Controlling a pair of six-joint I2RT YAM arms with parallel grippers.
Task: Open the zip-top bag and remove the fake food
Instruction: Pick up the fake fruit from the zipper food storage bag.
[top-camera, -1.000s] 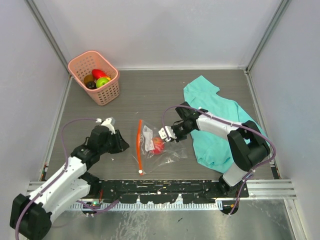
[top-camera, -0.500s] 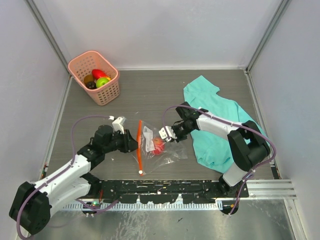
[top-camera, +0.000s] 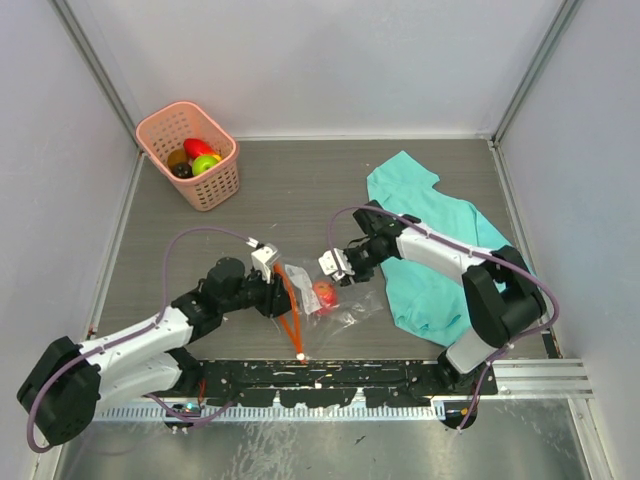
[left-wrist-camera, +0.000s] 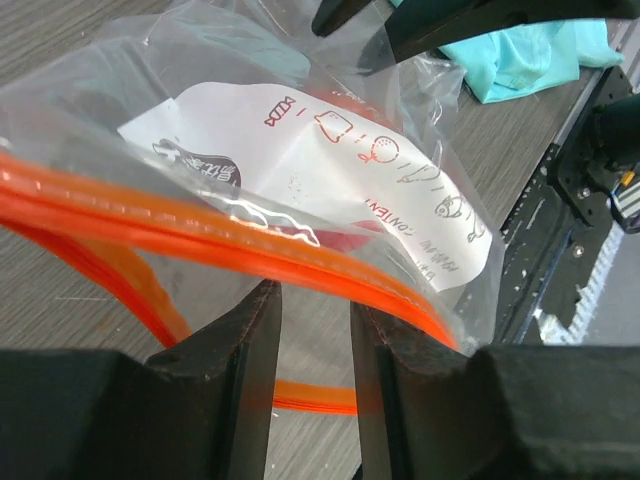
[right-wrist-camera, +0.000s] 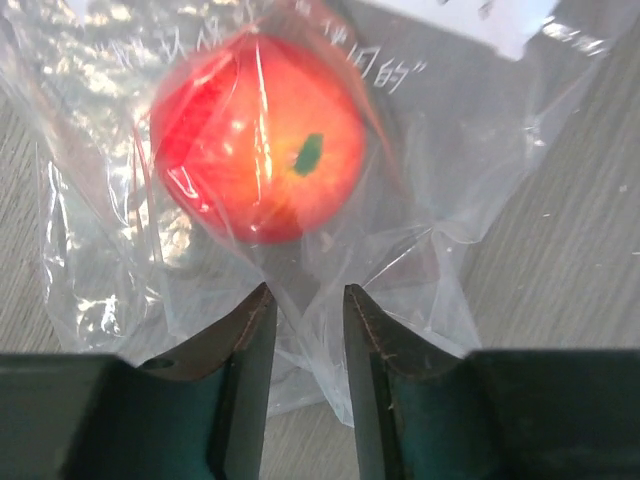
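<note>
left hand (left-wrist-camera: 312, 298): fingers are standing slightly apart at the orange zip strip (left-wrist-camera: 200, 238), cannot tell if gripping | right hand (right-wrist-camera: 305, 300): fingers are standing apart, bag film fold between them | zip-top bag (top-camera: 345, 312) is lying mid-worktop (top-camera: 300, 190) between both hands | fake food (right-wrist-camera: 258, 140), one red fruit, is sitting inside it

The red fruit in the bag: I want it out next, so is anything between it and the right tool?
Yes. The bag covers the red fruit, so clear plastic lies between it and the right tool, right at its tips.
</note>
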